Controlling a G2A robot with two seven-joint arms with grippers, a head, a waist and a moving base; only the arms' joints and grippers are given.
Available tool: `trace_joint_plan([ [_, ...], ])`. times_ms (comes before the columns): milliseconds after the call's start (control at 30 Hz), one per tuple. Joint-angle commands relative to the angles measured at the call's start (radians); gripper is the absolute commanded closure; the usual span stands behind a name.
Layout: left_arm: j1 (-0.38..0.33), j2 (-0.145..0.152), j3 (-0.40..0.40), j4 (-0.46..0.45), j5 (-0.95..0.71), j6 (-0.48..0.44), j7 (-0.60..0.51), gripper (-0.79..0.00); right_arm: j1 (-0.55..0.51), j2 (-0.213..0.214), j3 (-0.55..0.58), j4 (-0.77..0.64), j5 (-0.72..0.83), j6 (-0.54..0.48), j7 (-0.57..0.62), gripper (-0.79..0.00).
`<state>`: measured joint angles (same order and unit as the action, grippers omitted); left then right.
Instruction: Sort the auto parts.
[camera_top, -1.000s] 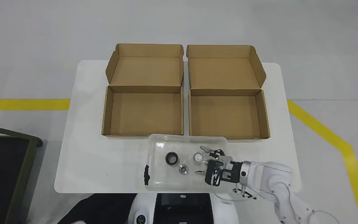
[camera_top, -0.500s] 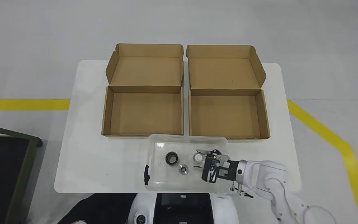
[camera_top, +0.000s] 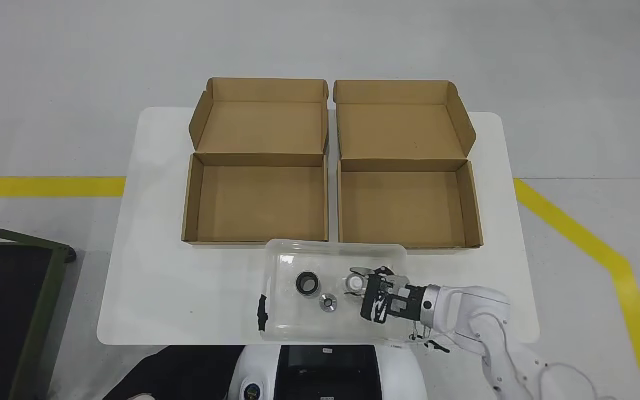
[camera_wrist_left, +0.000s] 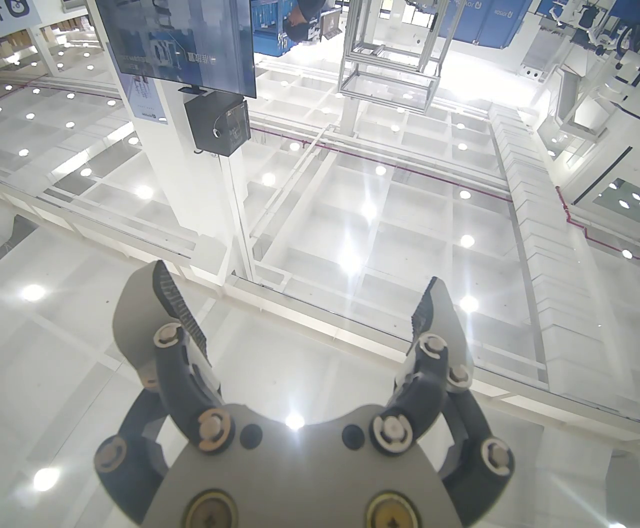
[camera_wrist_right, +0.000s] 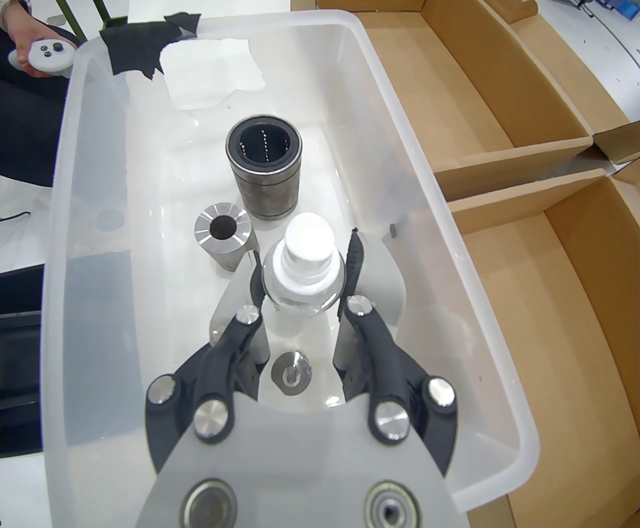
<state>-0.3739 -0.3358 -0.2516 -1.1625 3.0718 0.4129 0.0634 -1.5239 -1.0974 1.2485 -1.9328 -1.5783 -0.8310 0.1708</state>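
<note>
**Grasp on capped part in bin, lift comes next**

The white-capped round clear bottle (camera_wrist_right: 304, 272) stands upright in the clear plastic bin (camera_top: 285, 300), toward the bin's right end. The right gripper (camera_wrist_right: 305, 260) is down inside the bin with its fingers (camera_wrist_right: 356, 260) clamped on the part's rounded body, one on each side. Contact looks made on both sides, though I cannot tell whether the part is off the bin floor yet.

Just beyond it stand a small silver cylinder with a dark bore (camera_wrist_right: 222, 235) and a taller dark ribbed metal sleeve (camera_wrist_right: 264, 170), both close to the part but apart from it. A flat silver disc (camera_wrist_right: 291, 372) lies on the bin floor under the gripper.

Step in hand is the pick. The next move calls for a straight lift clear of the bin wall without knocking those neighbours, then a carry to an open box. The left cardboard box (camera_top: 255, 205) and right cardboard box (camera_top: 402, 208) sit just behind the bin on the white worktop (camera_top: 150, 250). Which box suits this part is not shown.

The left gripper (camera_wrist_left: 297, 280) points up at the ceiling, its fingers spread and empty.
</note>
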Motion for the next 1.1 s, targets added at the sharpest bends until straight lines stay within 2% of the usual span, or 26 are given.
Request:
trace_joint_plan([
  [0, 0.0, 0.0, 0.0, 0.0, 0.0, 0.0, 0.0, -0.785, -0.001, 0.001, 0.0, -0.003, 0.0, 0.001, 0.0, -0.142],
  [33, 0.0, 0.0, 0.0, 0.0, 0.0, 0.0, 0.0, -0.785, -0.003, 0.002, 0.001, -0.007, 0.001, 0.001, -0.001, -0.102],
  [67, 0.0, 0.0, 0.0, 0.0, 0.0, 0.0, 0.0, -0.785, -0.004, 0.003, 0.003, -0.013, 0.001, 0.0, 0.0, 0.0],
  [600, 0.0, 0.0, 0.0, 0.0, 0.0, 0.0, 0.0, -0.785, -0.032, 0.02, 0.057, -0.133, 0.104, -0.031, -0.018, 0.0],
  [1067, 0.0, 0.0, 0.0, 0.0, 0.0, 0.0, 0.0, -0.785, 0.0, 0.022, 0.07, -0.153, 0.327, -0.031, -0.11, 0.0],
])
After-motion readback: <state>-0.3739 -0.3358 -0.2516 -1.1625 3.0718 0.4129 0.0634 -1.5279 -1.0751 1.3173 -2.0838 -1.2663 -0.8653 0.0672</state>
